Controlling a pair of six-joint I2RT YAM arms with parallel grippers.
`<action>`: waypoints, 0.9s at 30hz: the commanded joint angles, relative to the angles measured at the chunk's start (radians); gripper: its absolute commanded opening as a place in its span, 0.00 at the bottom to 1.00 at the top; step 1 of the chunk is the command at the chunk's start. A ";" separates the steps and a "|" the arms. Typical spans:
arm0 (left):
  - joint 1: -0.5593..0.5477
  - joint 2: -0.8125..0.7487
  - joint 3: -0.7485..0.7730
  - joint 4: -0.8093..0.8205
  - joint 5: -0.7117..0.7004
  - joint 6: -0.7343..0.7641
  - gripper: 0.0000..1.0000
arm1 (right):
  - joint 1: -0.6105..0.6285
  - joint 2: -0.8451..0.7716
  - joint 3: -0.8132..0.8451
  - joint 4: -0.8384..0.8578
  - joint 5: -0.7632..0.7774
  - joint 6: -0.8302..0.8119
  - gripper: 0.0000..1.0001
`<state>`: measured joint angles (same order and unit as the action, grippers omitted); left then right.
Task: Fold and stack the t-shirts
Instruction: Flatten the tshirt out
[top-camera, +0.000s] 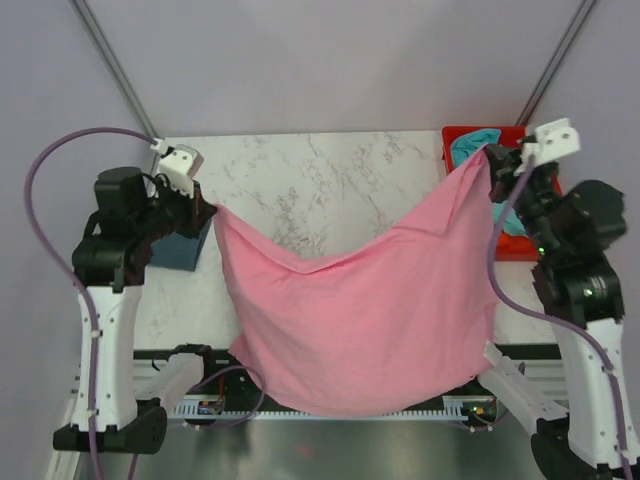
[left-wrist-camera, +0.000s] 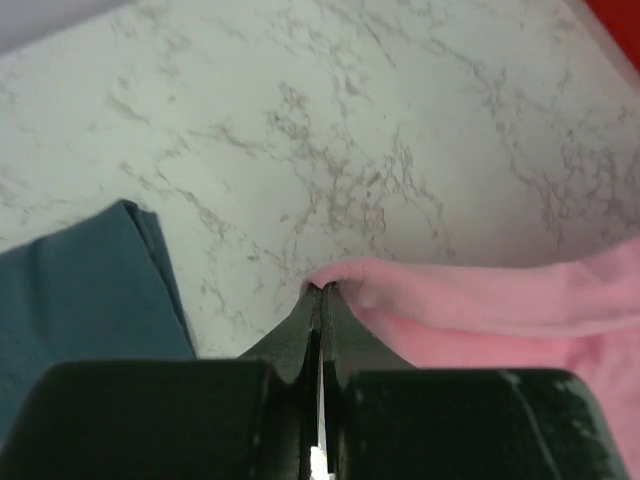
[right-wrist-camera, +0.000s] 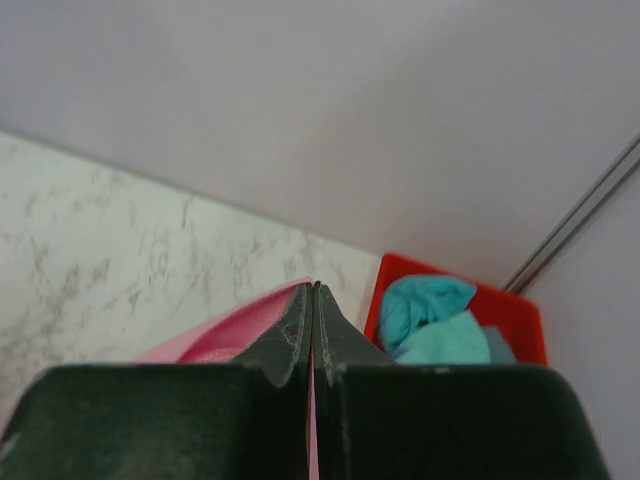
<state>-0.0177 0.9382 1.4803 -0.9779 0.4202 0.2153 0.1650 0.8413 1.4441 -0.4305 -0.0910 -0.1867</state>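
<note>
The pink t-shirt (top-camera: 360, 315) hangs spread between both arms above the marble table (top-camera: 300, 180), sagging in the middle, its lower edge past the table's near edge. My left gripper (top-camera: 208, 210) is shut on its left corner (left-wrist-camera: 400, 290). My right gripper (top-camera: 490, 155) is shut on its right corner (right-wrist-camera: 235, 335), held higher. A folded slate-blue t-shirt (top-camera: 185, 250) lies on the table under my left arm and shows in the left wrist view (left-wrist-camera: 80, 300). Turquoise t-shirts (right-wrist-camera: 435, 320) lie bunched in the red crate (top-camera: 462, 135).
The red crate (right-wrist-camera: 520, 315) stands at the table's back right corner, beside my right gripper. Two slanted metal poles (top-camera: 110, 60) rise behind the table at the left and right. A cable tray (top-camera: 330, 408) runs along the near edge.
</note>
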 joint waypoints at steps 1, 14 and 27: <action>0.004 0.052 -0.130 0.117 0.029 0.056 0.02 | -0.002 0.027 -0.141 0.136 -0.035 0.024 0.00; 0.002 0.657 -0.114 0.527 -0.142 0.035 0.02 | -0.013 0.824 -0.033 0.507 0.080 -0.008 0.00; -0.004 0.936 0.182 0.627 -0.293 -0.036 0.02 | -0.010 1.283 0.502 0.516 0.117 -0.030 0.00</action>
<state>-0.0181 1.8328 1.5745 -0.4389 0.1822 0.2134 0.1528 2.1204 1.8664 -0.0116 0.0154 -0.2077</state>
